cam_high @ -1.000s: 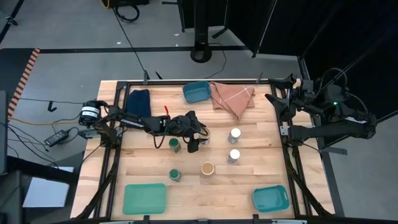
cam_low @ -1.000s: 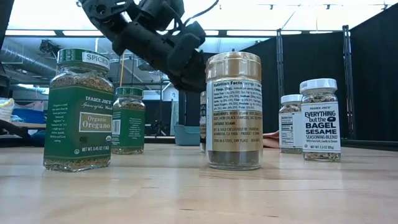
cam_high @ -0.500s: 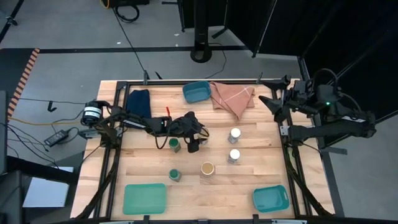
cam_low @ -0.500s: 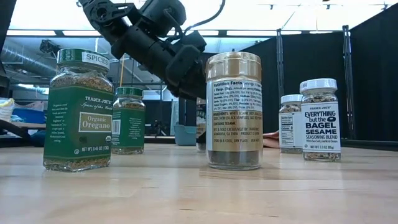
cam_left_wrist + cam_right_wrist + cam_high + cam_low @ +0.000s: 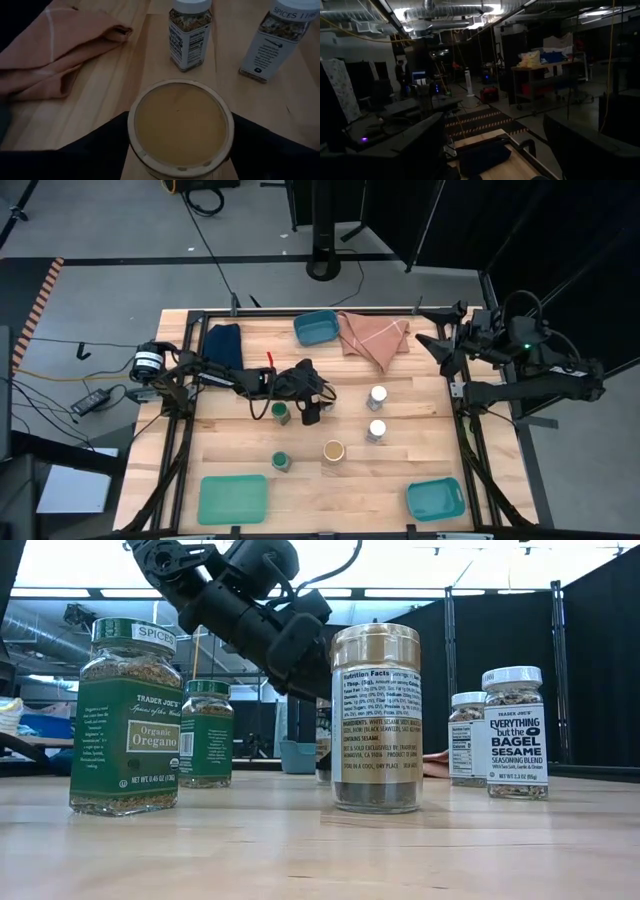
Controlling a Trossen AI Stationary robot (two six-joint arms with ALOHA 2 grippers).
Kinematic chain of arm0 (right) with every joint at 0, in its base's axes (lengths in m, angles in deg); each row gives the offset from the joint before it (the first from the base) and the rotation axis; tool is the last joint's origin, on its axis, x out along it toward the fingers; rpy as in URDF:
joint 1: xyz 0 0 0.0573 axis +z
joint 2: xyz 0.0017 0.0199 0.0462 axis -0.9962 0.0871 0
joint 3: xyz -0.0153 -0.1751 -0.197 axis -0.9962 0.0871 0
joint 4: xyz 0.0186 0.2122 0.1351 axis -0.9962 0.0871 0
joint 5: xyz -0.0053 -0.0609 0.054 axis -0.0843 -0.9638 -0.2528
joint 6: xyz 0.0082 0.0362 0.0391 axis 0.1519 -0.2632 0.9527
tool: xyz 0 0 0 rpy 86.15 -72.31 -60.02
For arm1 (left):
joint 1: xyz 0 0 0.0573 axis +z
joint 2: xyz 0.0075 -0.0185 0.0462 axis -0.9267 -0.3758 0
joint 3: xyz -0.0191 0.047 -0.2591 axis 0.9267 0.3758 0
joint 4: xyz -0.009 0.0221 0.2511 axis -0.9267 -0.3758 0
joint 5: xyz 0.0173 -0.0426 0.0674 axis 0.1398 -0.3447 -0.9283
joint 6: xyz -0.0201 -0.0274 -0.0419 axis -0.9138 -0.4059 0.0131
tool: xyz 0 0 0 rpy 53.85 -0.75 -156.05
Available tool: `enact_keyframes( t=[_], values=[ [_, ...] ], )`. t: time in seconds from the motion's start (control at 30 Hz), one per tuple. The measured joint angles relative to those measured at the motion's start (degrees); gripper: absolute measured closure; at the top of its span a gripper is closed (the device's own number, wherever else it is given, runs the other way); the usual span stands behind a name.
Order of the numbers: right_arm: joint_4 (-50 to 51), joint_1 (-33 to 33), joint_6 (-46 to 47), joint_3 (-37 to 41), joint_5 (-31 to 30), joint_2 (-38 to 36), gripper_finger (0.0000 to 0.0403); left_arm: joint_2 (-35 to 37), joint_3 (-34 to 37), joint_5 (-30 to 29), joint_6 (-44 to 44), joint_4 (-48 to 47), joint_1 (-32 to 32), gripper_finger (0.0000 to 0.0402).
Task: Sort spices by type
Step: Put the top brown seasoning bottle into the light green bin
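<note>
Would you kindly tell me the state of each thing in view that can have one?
left gripper: shut on the gripped tan-lid jar.
gripped tan-lid jar: upright, lid on.
other tan-lid jar: upright, lid on, free.
green-lid jars: both upright, lids on.
white-lid jars: both upright, lids on.
right gripper: open, empty, at the table's edge.

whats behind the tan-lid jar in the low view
Behind the tan-lid jar the left gripper comes down onto a second jar, almost wholly hidden. The wrist view shows its tan lid.
</note>
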Motion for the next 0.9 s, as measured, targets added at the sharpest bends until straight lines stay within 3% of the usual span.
enact_keyframes(
  t=[0.43,0.73,0.9],
  values=[
    [0.02,0.00,-0.01,0.00,-0.02,0.00,0.0057,0.02,-0.02,-0.24,-2.89,0.20,0.00,0.0124],
    [0.04,0.00,0.00,0.00,-0.11,0.02,0.0057,0.02,-0.04,-0.19,-4.95,5.80,0.00,0.0124],
    [0.03,0.01,-0.01,0.00,-0.11,0.02,0.0057,0.02,-3.07,-0.17,-5.06,4.31,0.00,0.0124]
  ],
)
